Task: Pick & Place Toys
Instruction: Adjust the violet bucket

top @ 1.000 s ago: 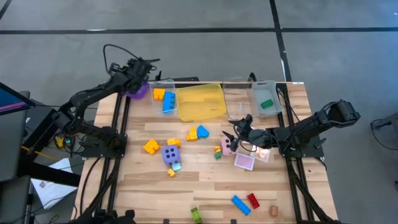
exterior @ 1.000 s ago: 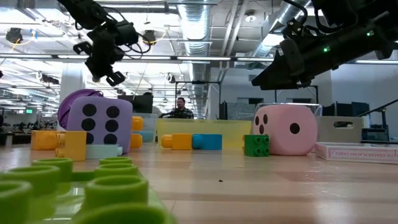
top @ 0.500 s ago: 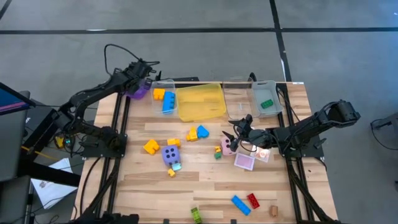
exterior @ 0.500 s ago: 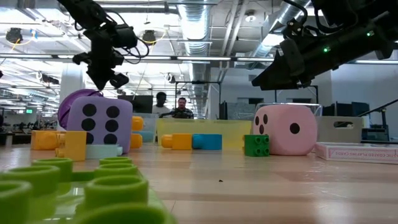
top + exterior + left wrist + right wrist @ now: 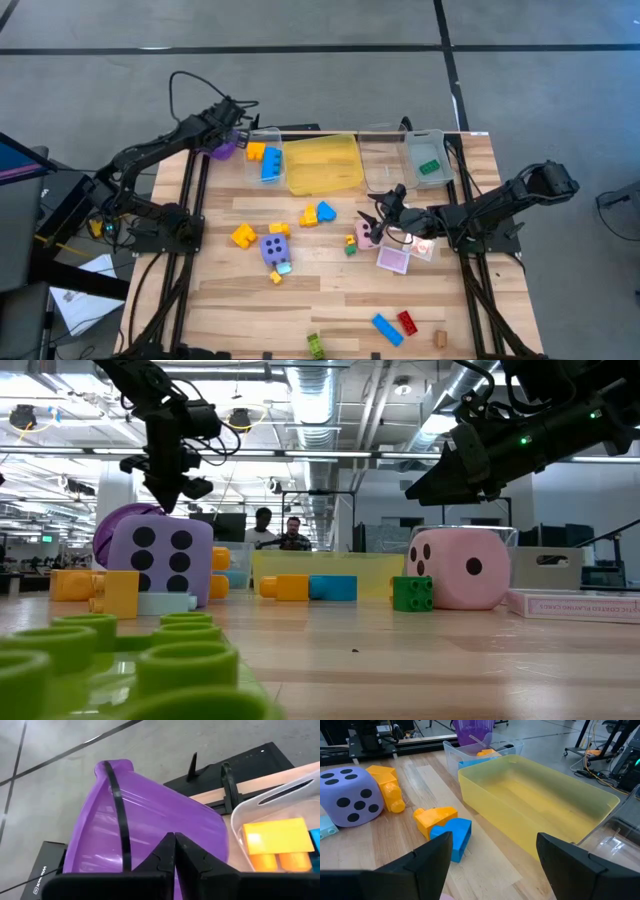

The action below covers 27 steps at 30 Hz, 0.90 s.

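Observation:
My left gripper (image 5: 232,133) is shut at the table's far left corner, just above the purple cup (image 5: 150,830), which stands beside the clear tray (image 5: 262,160) holding yellow, orange and blue blocks. My right gripper (image 5: 381,212) is open and empty, hovering over the pink die (image 5: 367,234). The purple die (image 5: 273,247), a yellow block (image 5: 243,236), and orange and blue blocks (image 5: 318,213) rest on the table. Pink cards (image 5: 393,259) lie beside the pink die. In the right wrist view, the left finger's tip is in front of the orange and blue blocks (image 5: 445,827). My left gripper's shut fingertips (image 5: 175,842) stand in front of the purple cup's side wall; I cannot tell whether they touch it.
A yellow tray (image 5: 322,163) and clear trays (image 5: 428,157), one with a green block, line the far edge. Blue (image 5: 388,328), red (image 5: 408,321) and green (image 5: 316,344) blocks lie near the front edge. People stand in the room behind (image 5: 278,538).
My left gripper has turned a little and sunk slightly toward the purple cup. My right arm has kept still over the pink die.

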Tool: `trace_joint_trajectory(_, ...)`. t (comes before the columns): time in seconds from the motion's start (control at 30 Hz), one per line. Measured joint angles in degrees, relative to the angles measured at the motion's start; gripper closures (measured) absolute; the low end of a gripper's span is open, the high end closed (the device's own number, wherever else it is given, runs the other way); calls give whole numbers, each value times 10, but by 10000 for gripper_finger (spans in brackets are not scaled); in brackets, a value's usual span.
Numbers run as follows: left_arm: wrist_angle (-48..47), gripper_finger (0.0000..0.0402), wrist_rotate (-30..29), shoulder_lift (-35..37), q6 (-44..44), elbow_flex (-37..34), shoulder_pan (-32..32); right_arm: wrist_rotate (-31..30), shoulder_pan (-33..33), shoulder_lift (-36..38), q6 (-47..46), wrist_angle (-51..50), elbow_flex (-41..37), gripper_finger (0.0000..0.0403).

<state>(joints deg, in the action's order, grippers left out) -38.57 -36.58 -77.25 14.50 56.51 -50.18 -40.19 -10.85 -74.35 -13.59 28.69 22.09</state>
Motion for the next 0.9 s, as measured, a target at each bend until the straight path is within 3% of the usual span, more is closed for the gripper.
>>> trace_joint_trajectory(0.27, 0, 374, 3, 0, 1, 0, 21, 0, 0, 0, 0, 0, 0, 121)
trace_joint_trajectory(0.7, 0, 195, 10, 0, 13, 0, 39, 0, 0, 0, 0, 0, 0, 121)
trace_joint_trajectory(0.9, 0, 145, 8, 7, 25, 6, 39, 0, 0, 0, 0, 0, 0, 121)
